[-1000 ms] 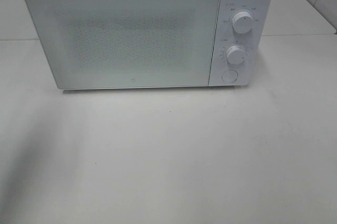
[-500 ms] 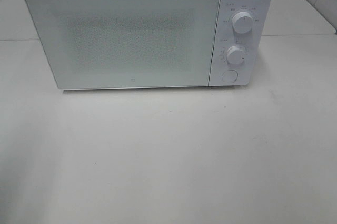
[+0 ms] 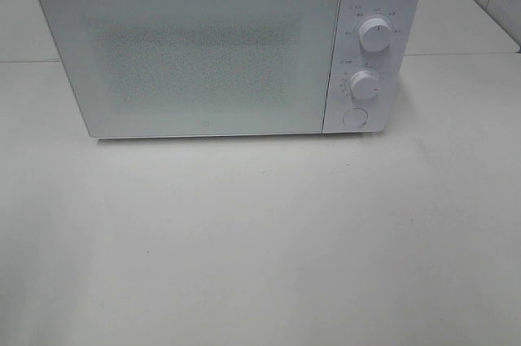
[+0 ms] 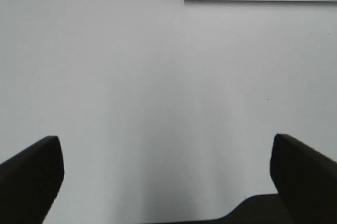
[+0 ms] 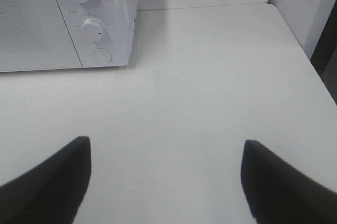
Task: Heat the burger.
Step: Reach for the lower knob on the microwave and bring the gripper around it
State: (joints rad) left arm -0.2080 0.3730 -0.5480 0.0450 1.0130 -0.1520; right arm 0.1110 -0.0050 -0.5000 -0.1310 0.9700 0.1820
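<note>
Saw microwave (image 3: 195, 53) door shut; burger not in any view, so I couldn't tell whether heated or not begun. Over surface (image 3: 260, 240), left claw (image 4: 166, 145) and right claw (image 5: 164, 144) gaped empty.

Flat, diffuse light in all three views. Contrast is low and there are no hard shadows.

Exterior high: slightly dim with a grey cast. The microwave (image 3: 203, 53) door window shows grainy speckle but no glare. A thin soft shadow runs under its front edge on the table (image 3: 260, 240), and the table darkens toward the lower left corner. Left wrist: table washed out almost to white, barely any texture, faint darker band between the jaws. The left gripper (image 4: 166, 145) is a near-black, soft-edged silhouette, out of focus. Right wrist: right gripper (image 5: 166, 142) equally dark and blurred. The knobs (image 5: 92, 29) are fairly sharp, and a soft shadow lies beside the microwave's control-panel side.
</note>
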